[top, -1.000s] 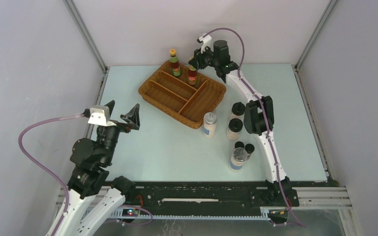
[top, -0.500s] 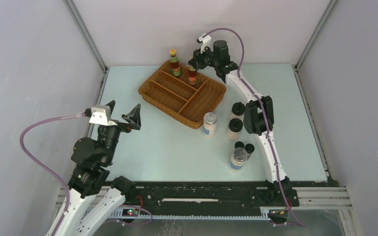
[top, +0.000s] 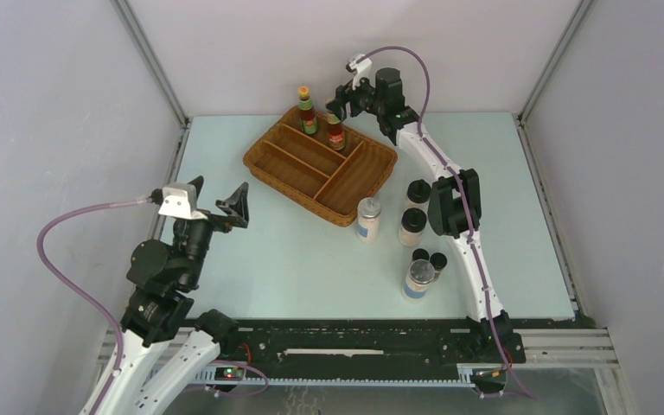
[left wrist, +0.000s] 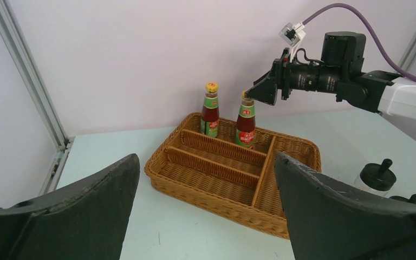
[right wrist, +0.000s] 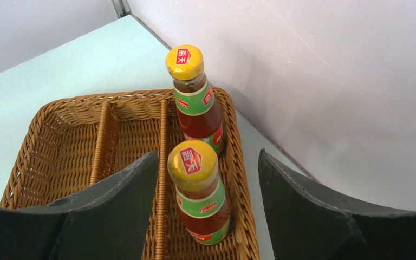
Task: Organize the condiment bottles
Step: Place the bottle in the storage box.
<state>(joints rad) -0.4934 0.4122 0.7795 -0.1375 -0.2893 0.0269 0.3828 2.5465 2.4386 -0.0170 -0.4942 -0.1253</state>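
Observation:
Two slim sauce bottles with yellow caps stand upright in the far compartment of the wicker tray [top: 359, 177]: one [top: 306, 111] at the back corner, the other [top: 335, 134] beside it. My right gripper [top: 339, 102] hovers over the nearer bottle [right wrist: 200, 189], open, with a gap between each finger and the cap. The farther bottle [right wrist: 195, 97] stands just beyond. My left gripper [top: 216, 201] is open and holds nothing, well left of the tray. Two silver-lidded jars [top: 367, 218] [top: 418, 278], two black-capped shakers [top: 417, 192] [top: 411, 226] and two tiny dark vials [top: 420, 255] [top: 438, 259] stand on the table.
The tray's other compartments [left wrist: 216, 173] hold nothing. The right arm's forearm [top: 454, 203] runs close beside the shakers and vials. The back wall rises just behind the tray. Metal frame posts [top: 151, 60] stand at the table corners.
My right gripper has opened and let go of the second sauce bottle, which now stands in the tray. The left gripper has barely moved.

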